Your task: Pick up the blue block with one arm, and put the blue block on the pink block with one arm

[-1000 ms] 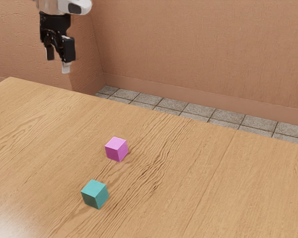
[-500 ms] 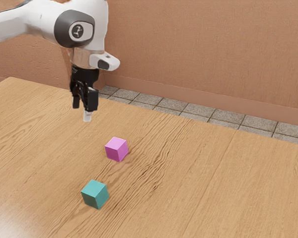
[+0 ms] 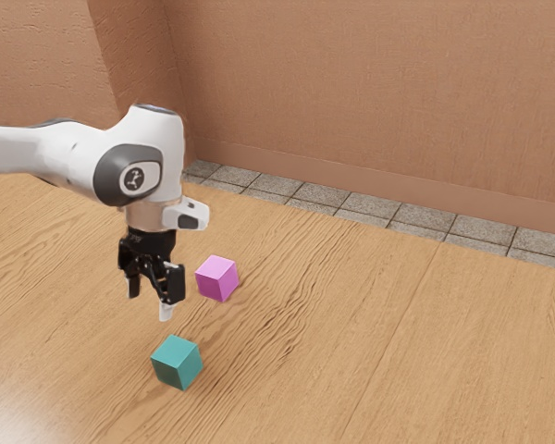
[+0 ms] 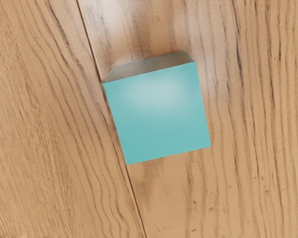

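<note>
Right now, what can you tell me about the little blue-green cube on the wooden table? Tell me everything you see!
The small teal-blue cube looks smooth, matte and plain, with sharp edges and no marks. It sits flat on the wooden table, turned a bit against the wood grain. Only the table touches it. The black two-finger gripper hangs open above it, apart from it, and the pink cube stands apart, farther back.
</note>
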You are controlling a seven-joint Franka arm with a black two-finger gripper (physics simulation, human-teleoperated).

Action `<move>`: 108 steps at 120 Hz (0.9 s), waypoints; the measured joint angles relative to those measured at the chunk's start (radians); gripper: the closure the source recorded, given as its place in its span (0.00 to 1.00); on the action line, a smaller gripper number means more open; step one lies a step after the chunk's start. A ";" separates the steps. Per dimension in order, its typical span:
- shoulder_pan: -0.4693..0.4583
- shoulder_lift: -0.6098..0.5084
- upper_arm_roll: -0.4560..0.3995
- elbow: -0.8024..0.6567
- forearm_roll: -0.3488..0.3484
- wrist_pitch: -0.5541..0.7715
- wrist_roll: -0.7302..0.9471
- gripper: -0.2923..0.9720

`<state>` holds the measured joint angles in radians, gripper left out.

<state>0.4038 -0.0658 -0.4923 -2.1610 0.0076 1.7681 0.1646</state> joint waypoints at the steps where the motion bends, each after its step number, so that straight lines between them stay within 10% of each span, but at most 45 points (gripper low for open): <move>1: 0.003 -0.001 0.000 -0.004 -0.001 0.004 -0.004 0.23; 108: 0.012 0.234 -0.002 -0.120 0.010 0.320 -0.244 0.23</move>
<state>0.4154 0.1679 -0.4939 -2.2807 0.0178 2.0880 -0.0795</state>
